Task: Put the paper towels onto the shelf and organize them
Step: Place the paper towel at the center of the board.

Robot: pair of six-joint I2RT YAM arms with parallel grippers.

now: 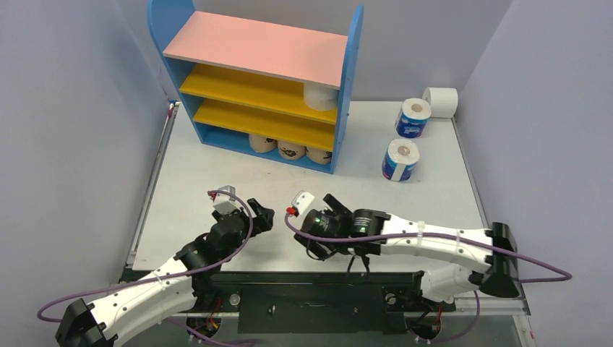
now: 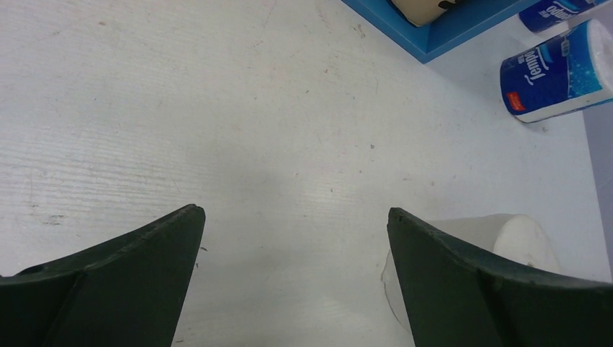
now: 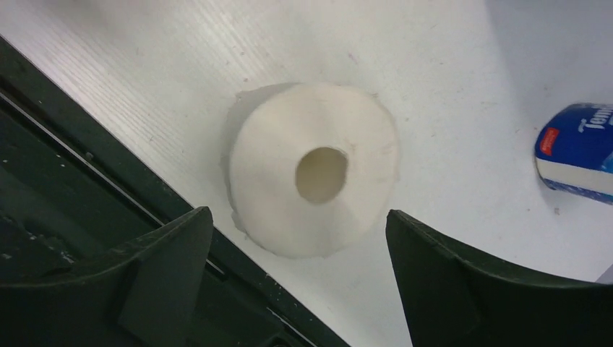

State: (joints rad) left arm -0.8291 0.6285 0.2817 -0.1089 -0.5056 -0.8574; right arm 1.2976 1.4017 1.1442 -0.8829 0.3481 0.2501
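Observation:
The shelf (image 1: 352, 65) stands at the back left. One white paper towel roll (image 1: 320, 96) sits on its upper yellow board, and three tan printed rolls (image 1: 291, 150) line its blue base. Two blue-wrapped rolls (image 1: 400, 160) and a white one (image 1: 441, 101) remain on the table at the right. My right gripper (image 3: 296, 212) is open above a plain white roll (image 3: 275, 181) that stands upright by the table's near edge, touching neither finger. My left gripper (image 2: 293, 210) is open over bare table, with that same white roll (image 2: 520, 235) just outside its right finger.
The table's dark front rail (image 3: 108, 173) runs close beside the white roll. Grey walls close in the table on the left, right and back. Both grippers (image 1: 264, 219) (image 1: 323, 230) hover near each other at the front centre. The blue-wrapped rolls stand upright to the right of the shelf.

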